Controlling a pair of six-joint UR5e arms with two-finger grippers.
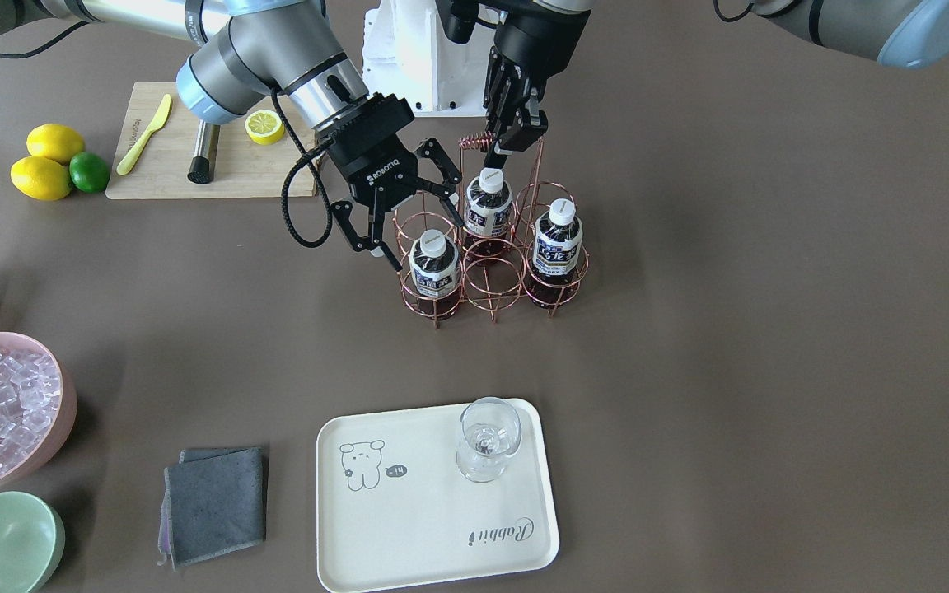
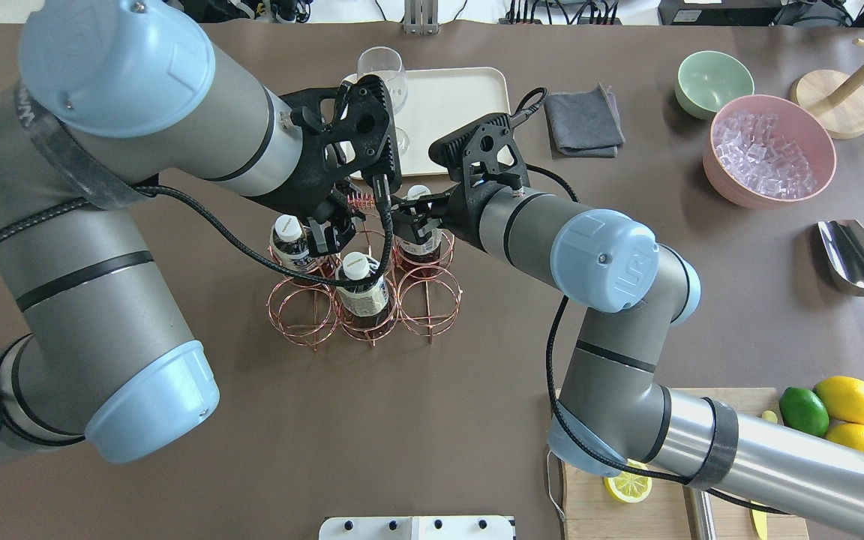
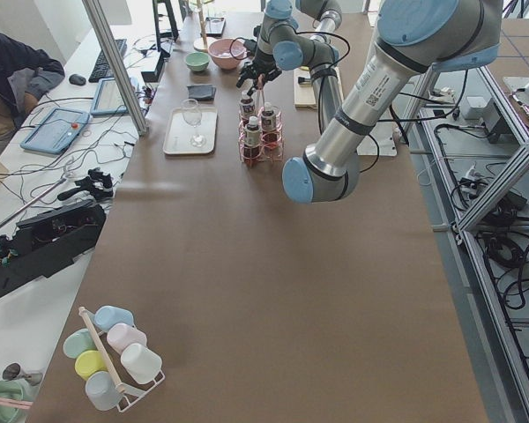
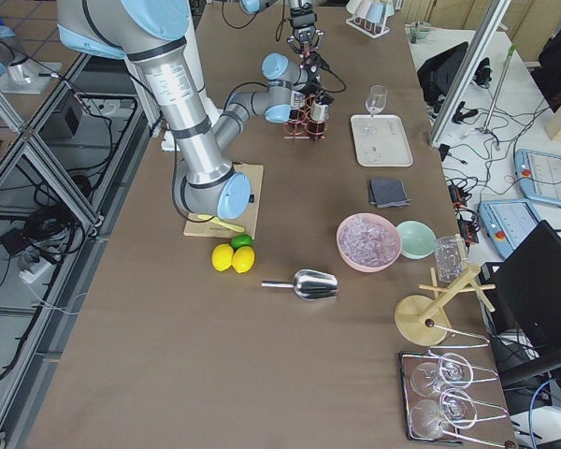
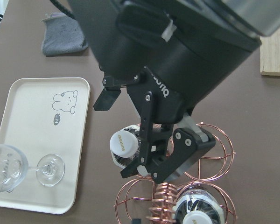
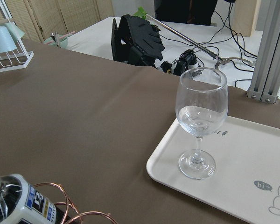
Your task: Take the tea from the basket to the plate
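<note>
1. Where your right arm comes in low across the table, the right gripper [image 1: 413, 218] tilts down over the basket [image 1: 491, 284], jaws spread wide and holding nothing.
2. Its fingers [image 1: 376, 245] sit just above and beside the tea [image 1: 435, 265], which stands upright in an end ring of the basket. You cannot confirm contact from these views.
3. Your left arm descends steeply, and the left gripper [image 1: 497, 142] is clamped on the coiled handle [image 1: 471, 142].
4. Two other bottles [image 1: 488, 206] stand upright in the same basket.
5. The plate [image 1: 433, 527] lies well apart from the basket, with a stemmed glass [image 1: 487, 441] upright on it.
</note>
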